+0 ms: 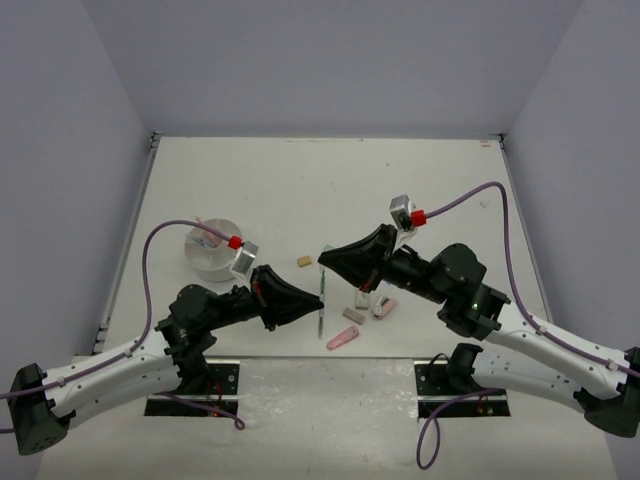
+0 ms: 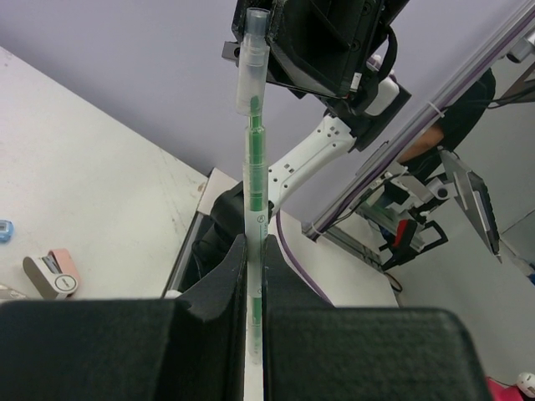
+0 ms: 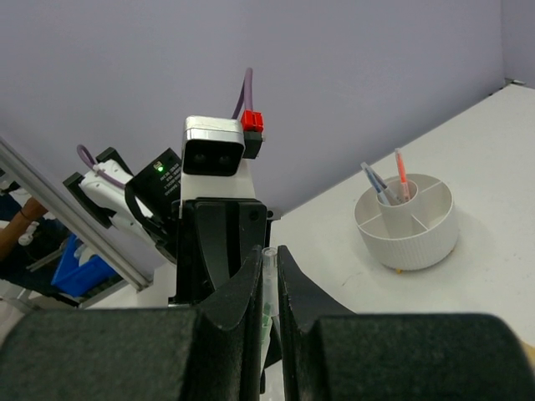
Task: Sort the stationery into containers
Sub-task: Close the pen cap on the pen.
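The left gripper (image 2: 254, 249) is pressed together on the green pen (image 2: 254, 159), which hangs in the air between the two arms. The right gripper (image 3: 269, 257) pinches the other end of this pen. The white holder (image 3: 407, 242) stands on the left part of the bench (image 1: 260, 180), with thin pens (image 3: 401, 167) in its middle compartment.

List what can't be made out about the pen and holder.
- Green pen, right wrist view: nearly all hidden inside the right hand.
- White holder, top view: contents too small; left wrist camera overlaps its rim.
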Robot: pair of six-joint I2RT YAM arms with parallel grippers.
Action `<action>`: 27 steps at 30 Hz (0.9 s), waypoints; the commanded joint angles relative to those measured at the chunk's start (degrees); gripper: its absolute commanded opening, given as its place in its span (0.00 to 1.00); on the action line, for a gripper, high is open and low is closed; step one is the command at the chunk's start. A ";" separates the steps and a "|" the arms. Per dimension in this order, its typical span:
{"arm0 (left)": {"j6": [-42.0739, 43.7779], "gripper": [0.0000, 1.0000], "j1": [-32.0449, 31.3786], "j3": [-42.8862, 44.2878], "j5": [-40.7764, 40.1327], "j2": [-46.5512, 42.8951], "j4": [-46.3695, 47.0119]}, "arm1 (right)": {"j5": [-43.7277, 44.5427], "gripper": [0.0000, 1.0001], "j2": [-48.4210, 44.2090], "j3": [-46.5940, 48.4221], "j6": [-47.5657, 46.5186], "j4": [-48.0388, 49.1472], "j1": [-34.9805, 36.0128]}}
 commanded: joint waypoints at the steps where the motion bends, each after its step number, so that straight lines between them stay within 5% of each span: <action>1: 2.52 0.00 -0.01 2.70 -1.98 -0.92 2.38 | -2.26 0.00 -0.34 -2.49 1.83 3.09 0.21; 7: 2.62 0.00 -0.01 3.32 -2.68 0.01 3.49 | -1.17 0.00 -0.83 -7.10 6.46 10.50 0.22; 27: 8.25 0.00 -0.10 6.31 -6.29 0.41 -2.17 | -1.84 0.10 -0.78 -8.07 5.56 9.75 0.13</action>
